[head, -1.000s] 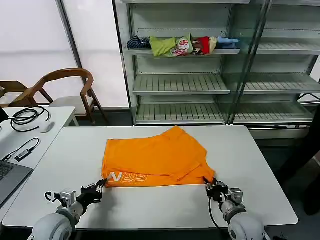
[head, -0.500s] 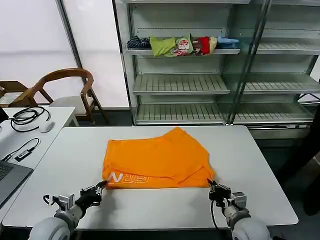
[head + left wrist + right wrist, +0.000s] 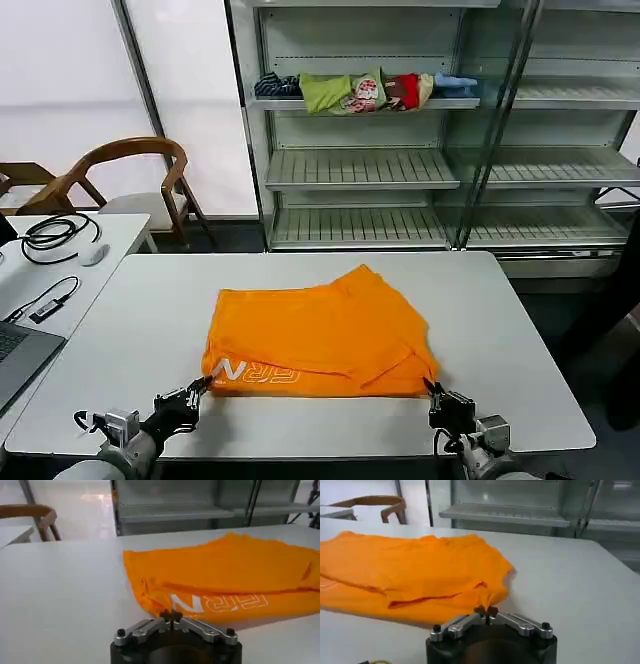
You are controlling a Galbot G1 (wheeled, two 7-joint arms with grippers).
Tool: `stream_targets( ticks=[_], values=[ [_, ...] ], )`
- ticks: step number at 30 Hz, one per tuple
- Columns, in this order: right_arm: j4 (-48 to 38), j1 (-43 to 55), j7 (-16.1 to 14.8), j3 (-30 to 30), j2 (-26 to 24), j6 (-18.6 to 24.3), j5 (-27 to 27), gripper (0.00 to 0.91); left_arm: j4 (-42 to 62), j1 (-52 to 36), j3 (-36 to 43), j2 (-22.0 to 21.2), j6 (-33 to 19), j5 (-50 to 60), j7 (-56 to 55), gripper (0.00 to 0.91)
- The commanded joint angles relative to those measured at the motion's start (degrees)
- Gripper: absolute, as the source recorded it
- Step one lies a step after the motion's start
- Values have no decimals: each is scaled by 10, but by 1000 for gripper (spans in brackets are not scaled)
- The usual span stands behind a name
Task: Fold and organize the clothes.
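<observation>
From the head view, the orange T-shirt [image 3: 318,338] lies mid-table, partly folded, its lettering along the near edge. The left gripper [image 3: 197,390] and right gripper [image 3: 432,390] each pinch a near corner, low by the table's near edge.

Left wrist view: fingertips pressed together on the hem beside the lettering (a thin bite, so the fabric could slip out).

Right wrist view: a small tuck is held; uneven pulling could skew the fold.

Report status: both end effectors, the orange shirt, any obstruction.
Left end effector shut on T-shirt corner. Right end effector shut on opposite near corner. Shirt folded flat on table. Nothing in the way.
</observation>
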Motion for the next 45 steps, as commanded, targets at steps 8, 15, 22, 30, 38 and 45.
stream_targets(
  ticks=[8,15,22,30,38,45],
  values=[
    [31,-60,-1,15,0,9,-17,0,-38,93,-25,3,-4,10,1,20],
    [45,-81,-1,19,1,11,-28,0,-51,114,-28,6,-1,18,-4,20],
    [39,-81,2,22,4,15,-36,907,-51,114,-35,7,3,34,-5,907],
    [67,-99,-5,52,4,12,-23,907,-54,79,-40,6,-12,22,-12,907],
    [110,-89,-12,106,-3,3,28,907,-84,60,-87,21,6,-24,-12,907],
    [64,46,19,65,0,-18,42,907,-53,2,-62,28,-2,-31,-13,907]
  ],
)
